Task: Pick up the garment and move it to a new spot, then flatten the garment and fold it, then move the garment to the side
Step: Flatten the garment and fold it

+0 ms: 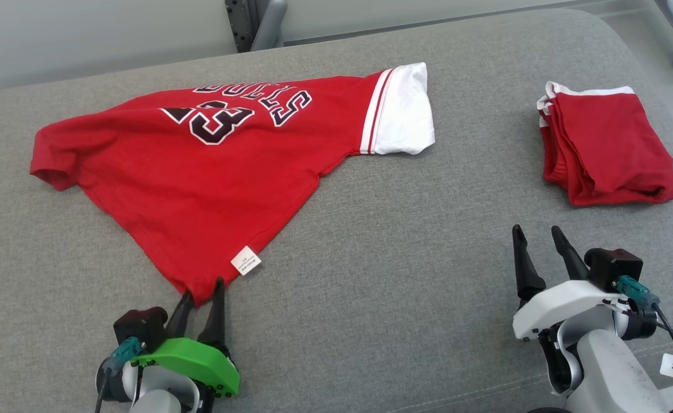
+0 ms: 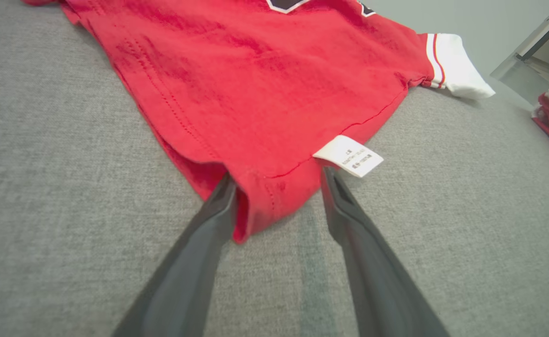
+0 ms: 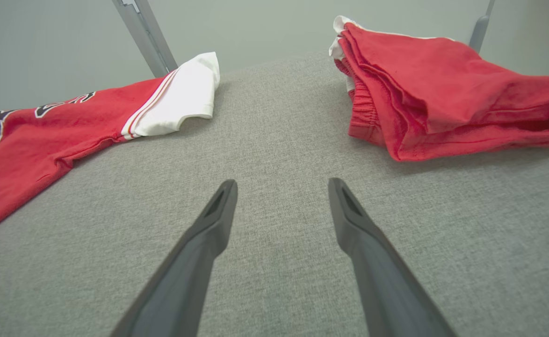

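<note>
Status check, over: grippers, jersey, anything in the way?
Left gripper open, straddling near corner of red jersey. Right gripper open over bare grey cushion. Jersey spread, unfolded. Folded red garment at right, apart from it.

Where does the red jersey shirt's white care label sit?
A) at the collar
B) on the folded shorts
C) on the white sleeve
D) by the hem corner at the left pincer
D: the white care label pokes from the red jersey shirt beside the hem corner that the left pincer straddles.
</note>
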Controlling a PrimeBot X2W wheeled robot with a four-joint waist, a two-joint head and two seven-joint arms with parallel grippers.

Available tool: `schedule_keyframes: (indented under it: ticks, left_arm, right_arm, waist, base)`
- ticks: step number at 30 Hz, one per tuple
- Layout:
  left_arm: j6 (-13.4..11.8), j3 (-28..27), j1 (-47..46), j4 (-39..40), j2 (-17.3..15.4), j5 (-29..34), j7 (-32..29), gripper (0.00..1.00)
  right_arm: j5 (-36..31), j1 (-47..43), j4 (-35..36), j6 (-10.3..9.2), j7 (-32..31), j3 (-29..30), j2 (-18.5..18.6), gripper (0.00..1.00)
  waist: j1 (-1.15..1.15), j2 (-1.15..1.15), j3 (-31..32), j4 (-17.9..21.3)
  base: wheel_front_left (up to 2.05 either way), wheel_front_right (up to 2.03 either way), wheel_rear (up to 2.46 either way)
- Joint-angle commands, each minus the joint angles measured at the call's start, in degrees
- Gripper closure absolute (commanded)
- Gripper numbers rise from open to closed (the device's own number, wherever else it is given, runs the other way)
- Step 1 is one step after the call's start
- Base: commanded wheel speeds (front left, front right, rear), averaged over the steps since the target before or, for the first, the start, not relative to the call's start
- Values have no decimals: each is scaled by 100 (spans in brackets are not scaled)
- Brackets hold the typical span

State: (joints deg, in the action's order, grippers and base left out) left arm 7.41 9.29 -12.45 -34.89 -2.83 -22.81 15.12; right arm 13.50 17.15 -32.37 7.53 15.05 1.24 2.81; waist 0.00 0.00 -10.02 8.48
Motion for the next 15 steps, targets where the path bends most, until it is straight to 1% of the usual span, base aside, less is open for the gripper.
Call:
schedule_keyframes:
  ticks: [1, 4, 6, 11, 15]
  left_arm:
    - [11, -2, -62, 38, -17, 27, 0, 100]
    - [11, -17, -46, 40, -17, 16, 0, 100]
    - [11, -145, -30, 128, -22, 37, 0, 100]
    - [5, -828, 135, 604, -49, 262, 0, 100]
    - [3, -1429, 289, 949, -165, 530, -1, 100]
  right_arm:
    - [2, 32, 19, -9, 16, 25, 21, 0]
    - [28, -2, 0, -9, 16, 54, 21, 0]
    - [47, -45, -23, -9, 16, 89, 21, 0]
    - [88, -159, -59, -9, 16, 167, 21, 0]
    - [172, -194, -95, -9, 16, 124, 19, 0]
  waist:
    - [0, 0, -13, 7]
    - [0, 0, 8, -9]
    - [0, 0, 58, -51]
    - [0, 0, 230, -253]
    - [0, 0, 345, -393]
  base:
    - [0, 0, 0]
    - [0, 0, 0]
    - [0, 0, 0]
    - [0, 0, 0]
    - [0, 0, 0]
